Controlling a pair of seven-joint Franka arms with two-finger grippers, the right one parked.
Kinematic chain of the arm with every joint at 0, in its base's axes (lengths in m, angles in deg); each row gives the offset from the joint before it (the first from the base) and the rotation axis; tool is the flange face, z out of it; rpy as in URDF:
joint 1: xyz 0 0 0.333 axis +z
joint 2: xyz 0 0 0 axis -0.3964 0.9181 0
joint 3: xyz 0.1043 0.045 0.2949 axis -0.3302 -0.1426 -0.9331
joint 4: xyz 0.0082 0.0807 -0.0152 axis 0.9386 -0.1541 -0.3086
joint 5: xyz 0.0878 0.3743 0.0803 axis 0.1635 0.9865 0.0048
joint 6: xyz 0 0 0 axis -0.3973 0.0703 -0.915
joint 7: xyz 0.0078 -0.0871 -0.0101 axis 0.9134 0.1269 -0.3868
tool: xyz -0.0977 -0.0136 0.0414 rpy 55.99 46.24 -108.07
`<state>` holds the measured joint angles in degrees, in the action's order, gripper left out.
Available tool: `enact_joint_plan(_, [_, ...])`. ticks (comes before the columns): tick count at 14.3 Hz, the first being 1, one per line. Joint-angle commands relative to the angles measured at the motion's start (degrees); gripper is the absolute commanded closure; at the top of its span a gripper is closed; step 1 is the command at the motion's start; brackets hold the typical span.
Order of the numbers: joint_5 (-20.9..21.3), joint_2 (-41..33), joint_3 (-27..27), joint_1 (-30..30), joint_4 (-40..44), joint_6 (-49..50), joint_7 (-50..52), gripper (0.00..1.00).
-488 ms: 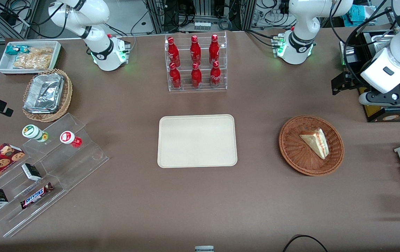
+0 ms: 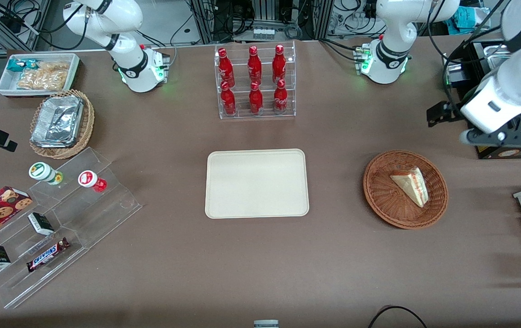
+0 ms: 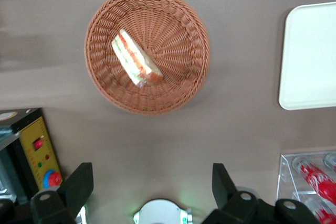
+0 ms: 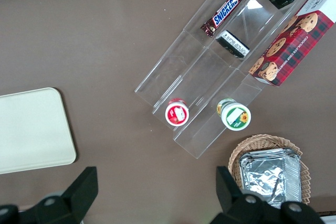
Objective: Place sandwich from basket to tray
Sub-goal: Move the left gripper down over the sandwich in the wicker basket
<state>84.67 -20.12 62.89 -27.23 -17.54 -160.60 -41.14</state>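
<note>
Status: the transfer has not started. The sandwich point(image 3: 136, 59) lies flat inside the basket point(image 3: 105, 19), off-centre toward the rim on the working arm's side, with its red and green filling edge exposed. The tray point(image 2: 215, 207) sits on the table well apart from the basket, toward the parked arm's end, and carries nothing. My gripper point(image 3: 152, 187) is raised high above the table, near the working arm's end and farther from the front camera than the basket; it is not yet over the sandwich. Its fingers point(image 3: 79, 184) are spread wide apart and hold nothing. Remaining steps, as I judge them: position the gripper above the sandwich, descend into the basket, close on the wedge across its bread faces, lift clear of the wicker rim, traverse to the tray, lower and release. The whole sequence is outstanding; only the approach is in hand.
</note>
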Motion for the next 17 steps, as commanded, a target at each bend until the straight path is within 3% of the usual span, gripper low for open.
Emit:
enact_joint_plan(1, [1.09, -0.60, -0.63, -0.17, -9.72, -9.68, -0.03, 0.00])
enact_joint_plan(6, [1.71, -2.80, -0.63, 3.25, -31.26, -37.28, 0.24, 0.00])
enact_joint_plan(8, [1.45, -1.49, -0.63, 4.75, -33.49, -41.44, 4.07, 0.00])
enact_joint_plan(12, [1.01, 1.68, -0.63, 5.63, -34.28, -46.01, 23.91, 0.00])
enact_joint_plan(15, [1.09, 4.66, -0.63, 5.63, -37.87, -56.71, 39.40, 0.00])
enact_joint_plan(17, [1.09, 7.56, -0.54, 5.63, -39.73, -62.44, 42.24, 0.00])
